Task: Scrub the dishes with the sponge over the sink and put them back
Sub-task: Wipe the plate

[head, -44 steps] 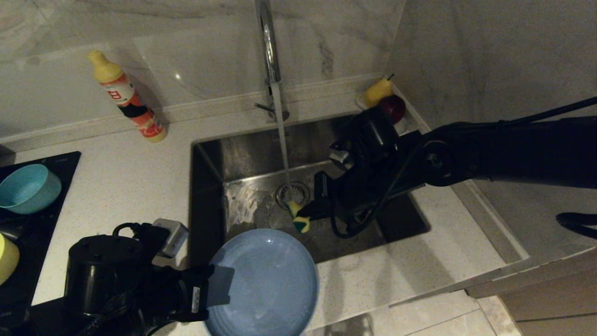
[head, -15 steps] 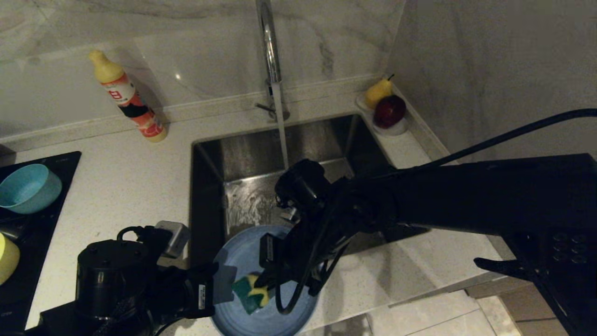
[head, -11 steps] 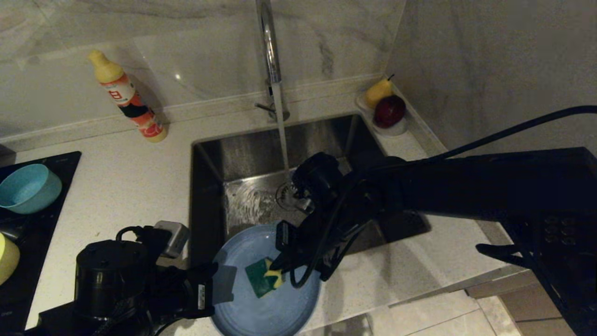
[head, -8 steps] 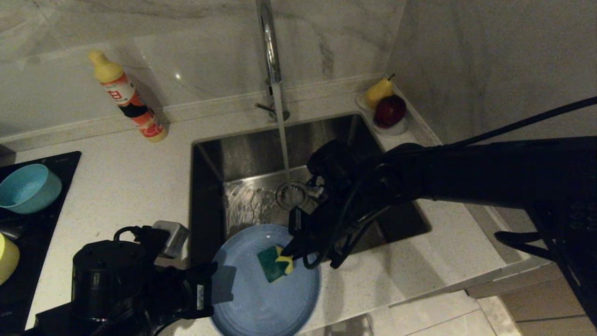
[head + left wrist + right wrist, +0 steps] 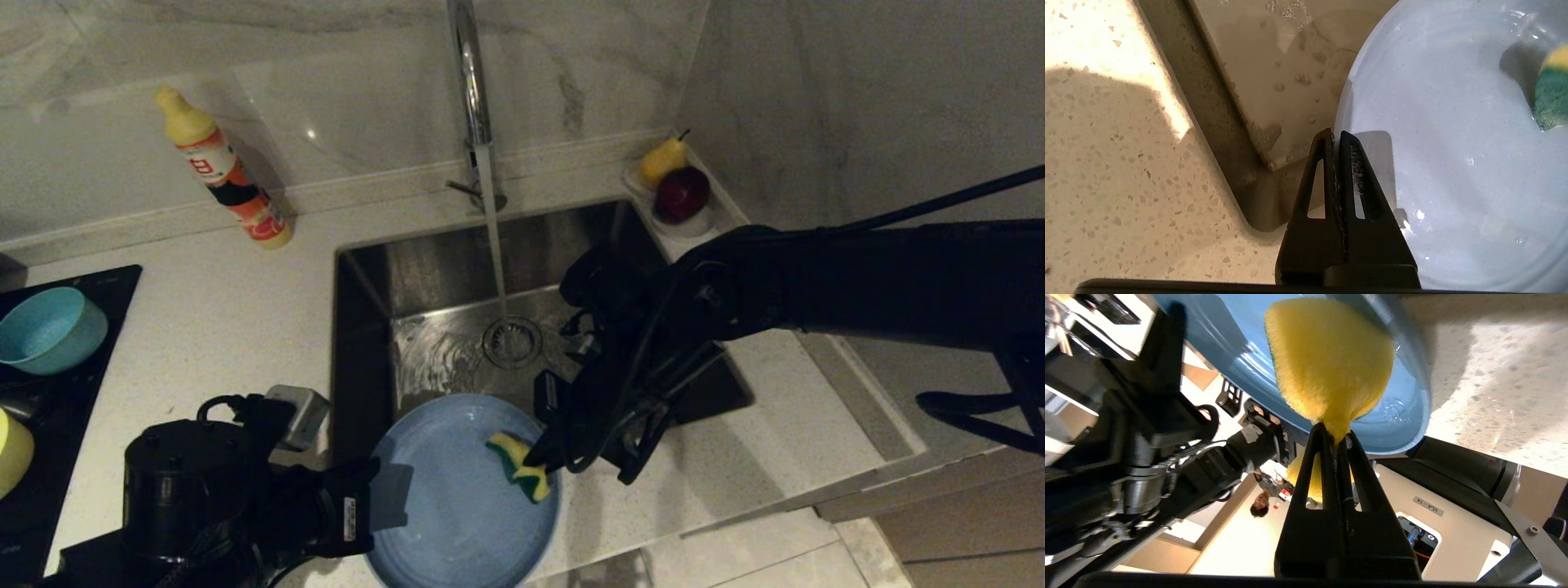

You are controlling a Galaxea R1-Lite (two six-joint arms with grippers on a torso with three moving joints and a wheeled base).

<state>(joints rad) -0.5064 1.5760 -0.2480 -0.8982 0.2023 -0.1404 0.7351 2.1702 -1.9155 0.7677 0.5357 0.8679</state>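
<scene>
The plate [image 5: 457, 498], pinched by the left gripper [image 5: 390, 498], needs firm, flat rubs from the sponge [image 5: 518, 467] squeezed in the right gripper [image 5: 549, 457].

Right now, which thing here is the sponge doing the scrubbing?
Start at the stainless-steel sink with water running from the tall chrome faucet. At its near edge, the round pale-blue plastic plate carries the small yellow sponge, pinched by the right gripper. Its dark-green scouring side distinguishes it from the yellow pear.

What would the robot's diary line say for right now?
step: scrubbing | left tool: shut on plate rim | right tool: shut on sponge, on plate | faucet: running
</scene>
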